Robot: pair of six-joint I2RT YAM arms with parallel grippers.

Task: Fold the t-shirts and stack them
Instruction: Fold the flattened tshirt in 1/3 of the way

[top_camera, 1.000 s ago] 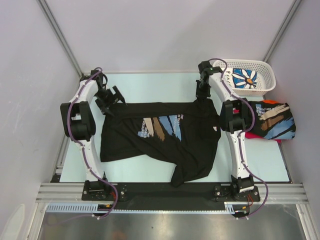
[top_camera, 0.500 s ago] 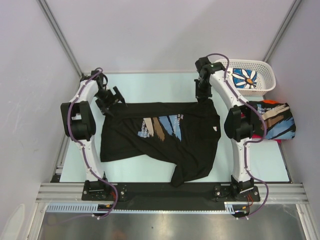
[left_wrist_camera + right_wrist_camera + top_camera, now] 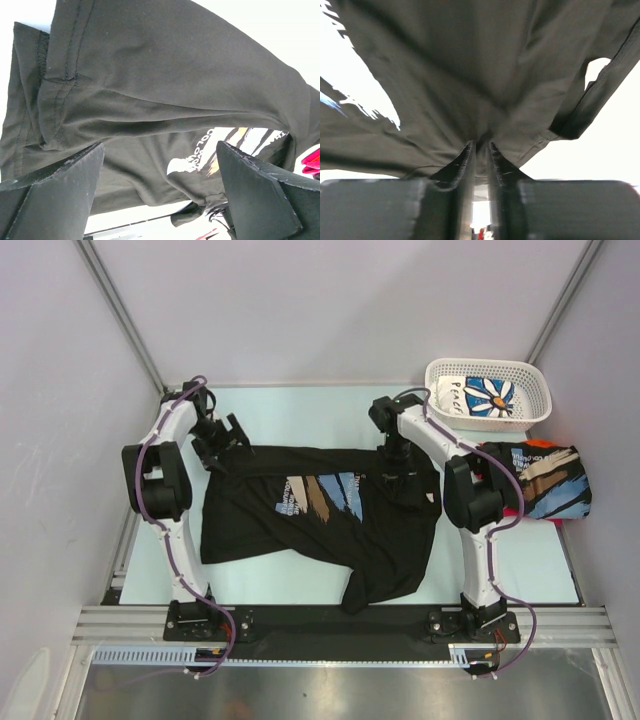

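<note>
A black t-shirt (image 3: 320, 525) with a tan, light-blue and white brush-stroke print lies spread across the middle of the table. My left gripper (image 3: 224, 443) hangs wide open just over its far-left sleeve; in the left wrist view the black cloth (image 3: 150, 90) fills the space past the open gripper (image 3: 160, 190). My right gripper (image 3: 396, 468) is over the shirt's far-right part. In the right wrist view its jaws (image 3: 481, 146) stand a narrow slit apart, with black cloth (image 3: 470, 75) lying loose below the tips.
A white lattice basket (image 3: 487, 366) at the far right holds a white t-shirt with a blue daisy (image 3: 490, 396). Beside the right arm sits a folded black printed t-shirt (image 3: 548, 482) on top of a red one (image 3: 522, 512). The arms' bases line the near edge.
My right gripper has drawn back from the far edge toward the near side, bringing the shirt's far-right edge with it, and its jaws have parted slightly. The left arm has not moved.
</note>
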